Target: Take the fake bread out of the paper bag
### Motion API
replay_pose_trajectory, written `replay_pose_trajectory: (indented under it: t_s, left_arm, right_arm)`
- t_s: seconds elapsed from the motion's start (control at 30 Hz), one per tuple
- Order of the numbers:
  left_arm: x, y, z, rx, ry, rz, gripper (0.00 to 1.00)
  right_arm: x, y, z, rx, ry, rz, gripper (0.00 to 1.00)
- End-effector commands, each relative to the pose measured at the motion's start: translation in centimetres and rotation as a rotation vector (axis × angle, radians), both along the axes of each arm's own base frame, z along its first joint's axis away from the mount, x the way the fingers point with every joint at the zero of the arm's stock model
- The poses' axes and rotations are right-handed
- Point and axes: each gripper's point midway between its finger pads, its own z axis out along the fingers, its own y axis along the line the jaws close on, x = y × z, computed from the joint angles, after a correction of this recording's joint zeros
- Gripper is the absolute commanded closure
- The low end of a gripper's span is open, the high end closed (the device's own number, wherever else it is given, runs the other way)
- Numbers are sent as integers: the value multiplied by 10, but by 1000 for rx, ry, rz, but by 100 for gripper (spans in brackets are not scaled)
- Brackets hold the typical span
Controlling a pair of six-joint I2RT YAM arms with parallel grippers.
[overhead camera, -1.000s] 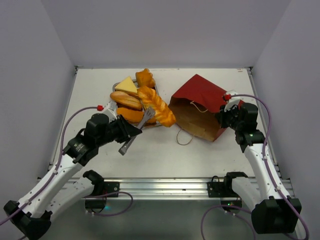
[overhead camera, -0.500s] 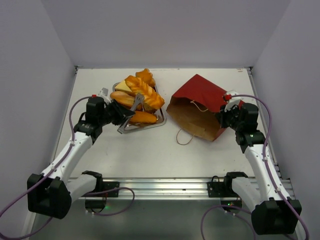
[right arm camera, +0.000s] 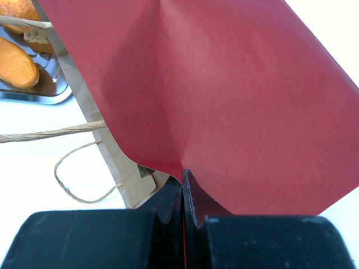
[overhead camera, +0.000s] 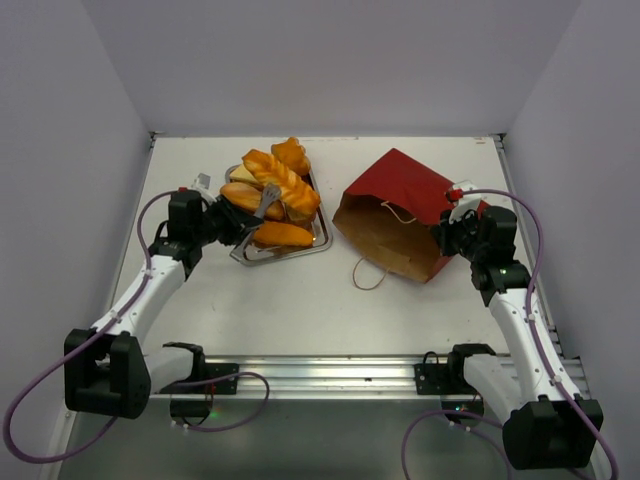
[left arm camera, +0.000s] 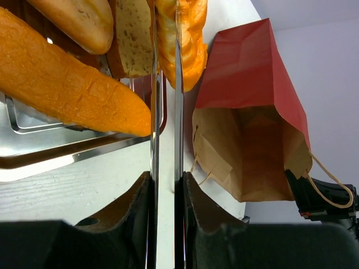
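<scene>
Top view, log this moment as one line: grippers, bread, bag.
left gripper: holding metal tongs at braided loaf, over tray | right gripper: shut on paper bag edge | bag inside: no bread visible | other bread: on tray

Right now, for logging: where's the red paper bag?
Top view, right side: red paper bag lying beside the silver metal tray, pinched by the right tool.

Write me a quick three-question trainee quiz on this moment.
1. True or false: the bag stands upright.
2. The right jaws pinch: A) a handle, B) the bag's red wall, C) nothing.
3. Fill in: the bread is piled on a metal ____.
Key: 1 false, it lies on its side; 2 B; 3 tray.
</scene>
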Motion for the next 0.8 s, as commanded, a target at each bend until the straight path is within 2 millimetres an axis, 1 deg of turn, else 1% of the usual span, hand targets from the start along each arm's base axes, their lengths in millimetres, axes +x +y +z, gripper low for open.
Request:
replay_pose_trajectory:
  t_s: [0.0, 0.17, 0.3, 0.33, 0.4, 0.53, 0.57, 0.6, 0.63, 0.77]
  left_arm:
    - [10, -3, 11, -19, -92, -51, 100]
    - [13, -1, 0, -15, -61, -44, 98]
    - [14, 3, -2, -1, -65, -38, 95]
    - [13, 4, -4, -1, -62, -36, 92]
    - [14, 7, -7, 3, -58, -31, 90]
    - [12, 8, -18, 4, -28, -29, 78]
    - [16, 8, -14, -1, -56, -31, 76]
    - [16, 8, -14, -2, -55, -32, 75]
    - [17, 7, -14, -3, -58, -34, 70]
    - [19, 7, -9, -7, -71, -39, 62]
  right_arm:
    - [5, -3, 7, -16, -39, -15, 100]
    - [5, -4, 7, -19, -40, -18, 100]
    - [6, -4, 6, -20, -38, -18, 100]
    - [6, -4, 7, -20, -40, -18, 100]
    - [6, -5, 7, -20, -40, -20, 100]
    - [6, -5, 6, -20, -37, -20, 100]
    - [6, -5, 6, -20, -37, -19, 100]
    - [6, -5, 7, -19, -41, -22, 100]
    - [6, -5, 7, -20, -42, -19, 100]
    - [6, -5, 7, -20, -40, -21, 100]
